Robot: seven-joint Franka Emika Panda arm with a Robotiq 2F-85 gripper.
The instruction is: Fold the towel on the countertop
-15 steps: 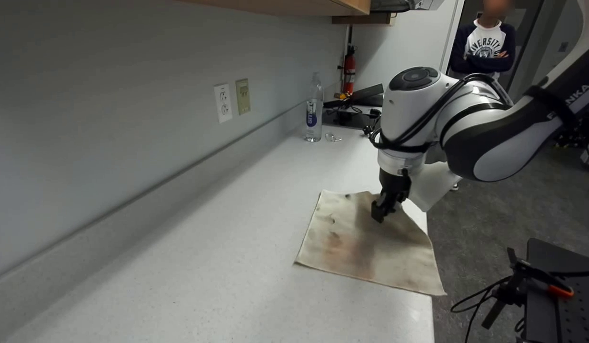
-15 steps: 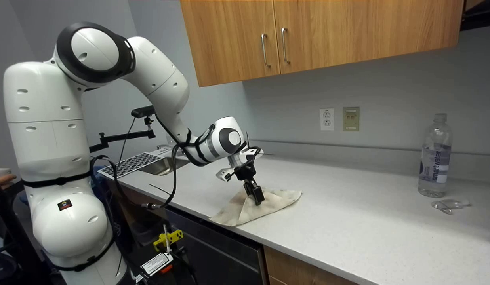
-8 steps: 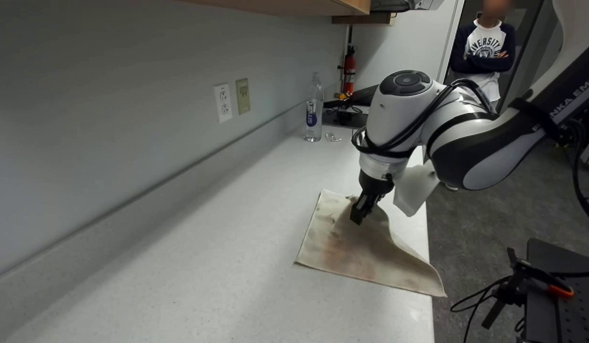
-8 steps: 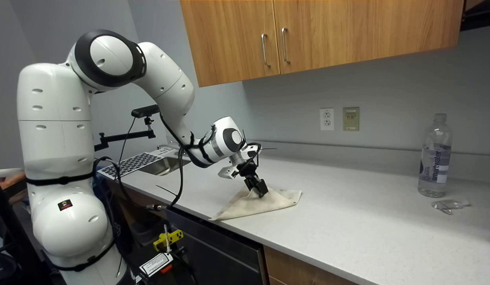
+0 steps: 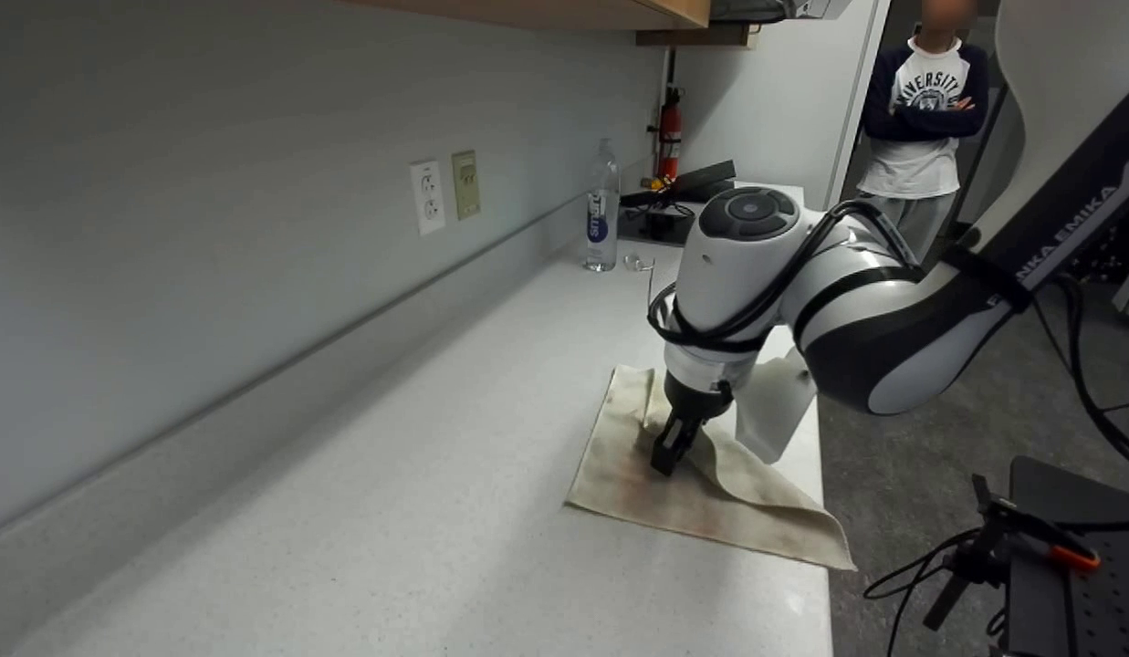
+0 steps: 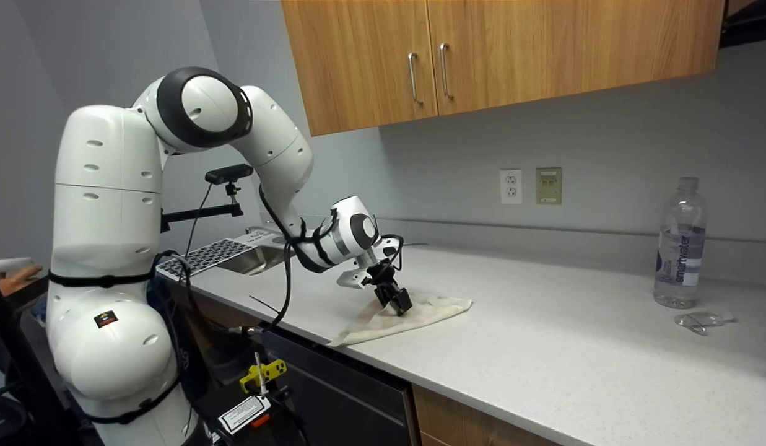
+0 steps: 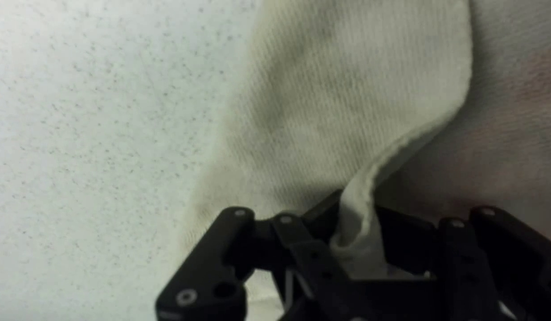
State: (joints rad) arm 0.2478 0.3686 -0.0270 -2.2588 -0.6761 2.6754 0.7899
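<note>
Grey wall (image 5: 254, 182) filled the upper left of the frame in an exterior view, and below it ran the pale, speckled counter (image 5: 391, 511). At the bottom of the wrist view, the gripper (image 7: 360, 227) was drawn narrow around the towel (image 7: 337, 107), its black fingers (image 7: 323, 218) pinching a thin strip of the edge. From there the towel spread up through the middle of that view, turned over part of its own stained face at the right. In an exterior view it lay right of centre on the counter, partly folded, its lower right corner jutting past the counter's edge. At the left of the frame in an exterior view stood the arm (image 6: 107, 235). Farther out, a bottle (image 6: 680, 254) stood upright at the right, a clear object (image 6: 698, 321) just beside it. Wooden cupboards (image 6: 513, 56) hung across the top. At the upper right in an exterior view, a person (image 5: 929, 119) stood with arms crossed.
</note>
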